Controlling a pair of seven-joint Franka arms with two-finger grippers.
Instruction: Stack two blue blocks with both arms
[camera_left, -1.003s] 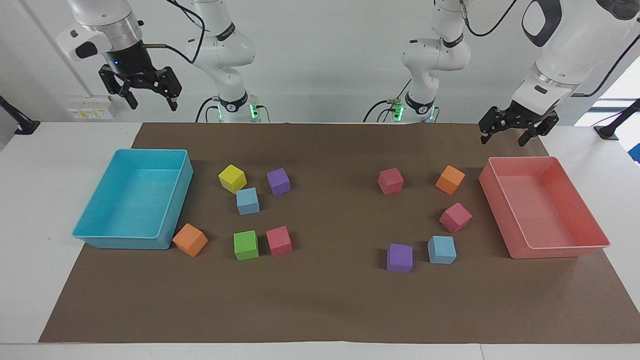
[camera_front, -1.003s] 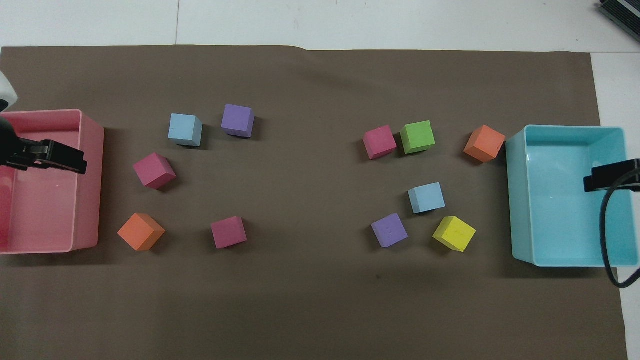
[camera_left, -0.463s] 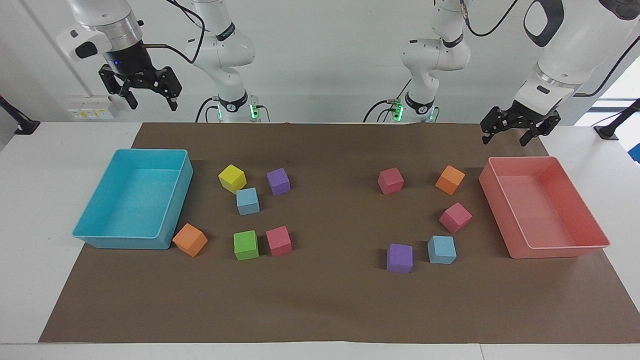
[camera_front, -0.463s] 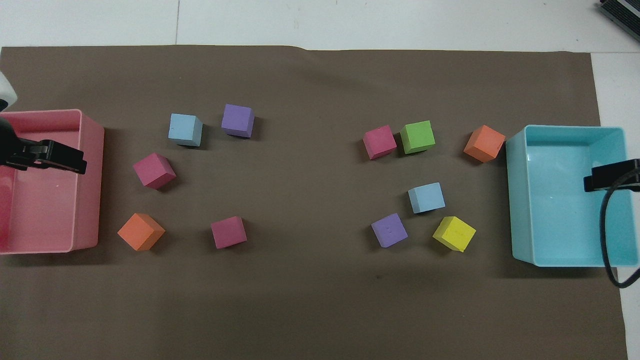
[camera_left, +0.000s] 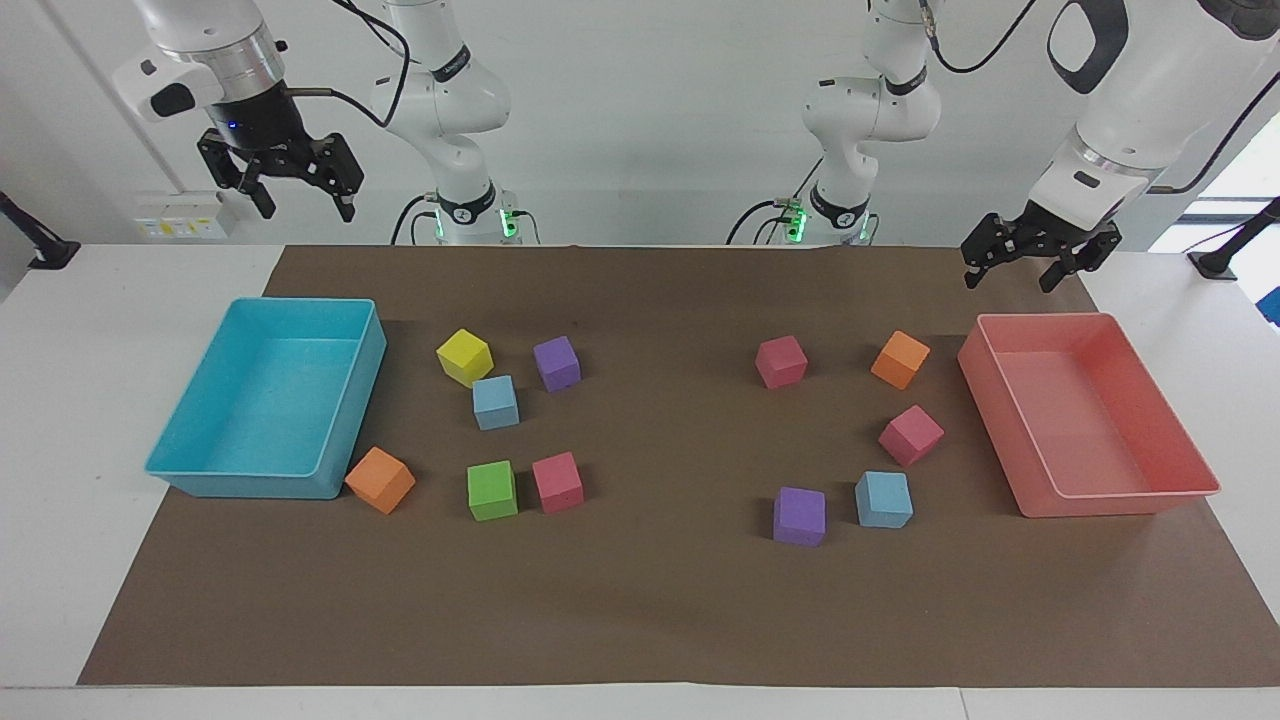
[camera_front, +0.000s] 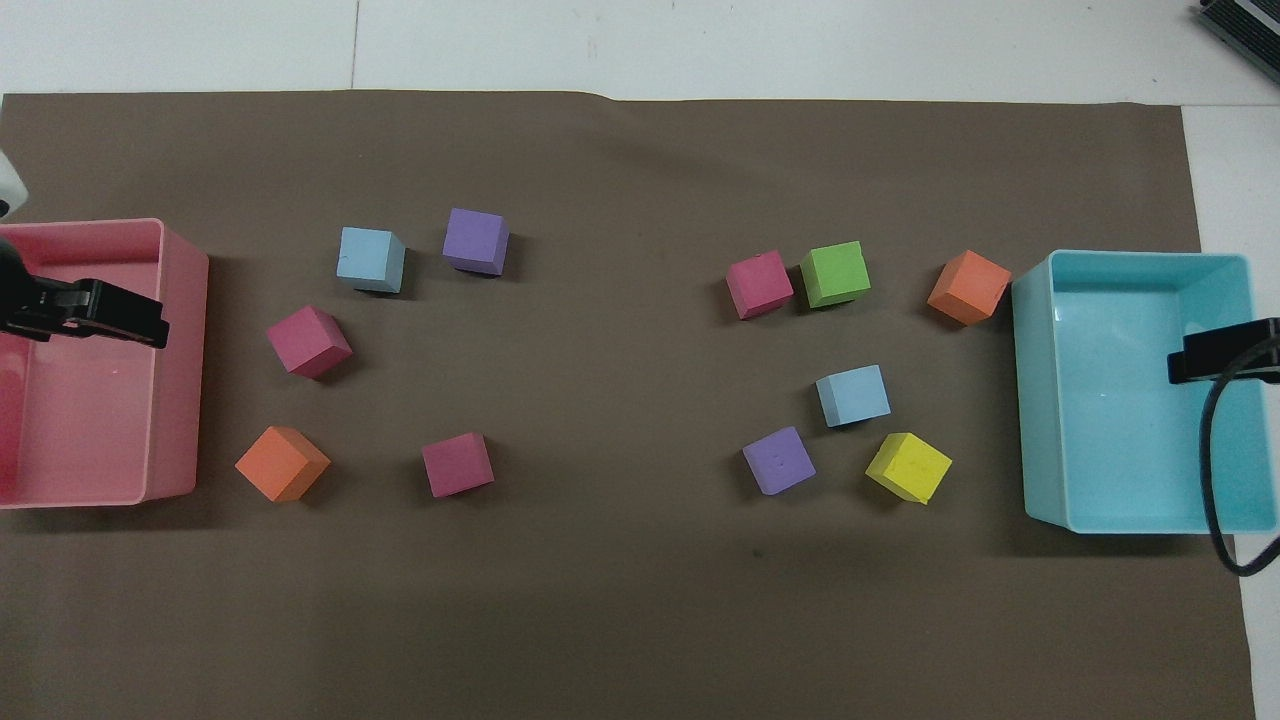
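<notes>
One blue block (camera_left: 495, 402) (camera_front: 853, 395) lies toward the right arm's end of the table, just farther from the robots than a yellow cube (camera_left: 465, 357) and a purple cube (camera_left: 557, 363). The other blue block (camera_left: 884, 499) (camera_front: 371, 259) lies toward the left arm's end, beside another purple cube (camera_left: 800, 516). My right gripper (camera_left: 307, 213) (camera_front: 1220, 352) is open and empty, high over the turquoise bin (camera_left: 190, 470). My left gripper (camera_left: 1007, 284) (camera_front: 100, 312) is open and empty, raised over the pink bin (camera_left: 1120, 505).
Toward the right arm's end lie an orange cube (camera_left: 380, 480), a green cube (camera_left: 492, 490) and a pink cube (camera_left: 558, 482). Toward the left arm's end lie two pink cubes (camera_left: 781, 361) (camera_left: 911, 435) and an orange cube (camera_left: 900, 359). A brown mat (camera_left: 650, 600) covers the table.
Both grippers have stayed where they were. No block has moved.
</notes>
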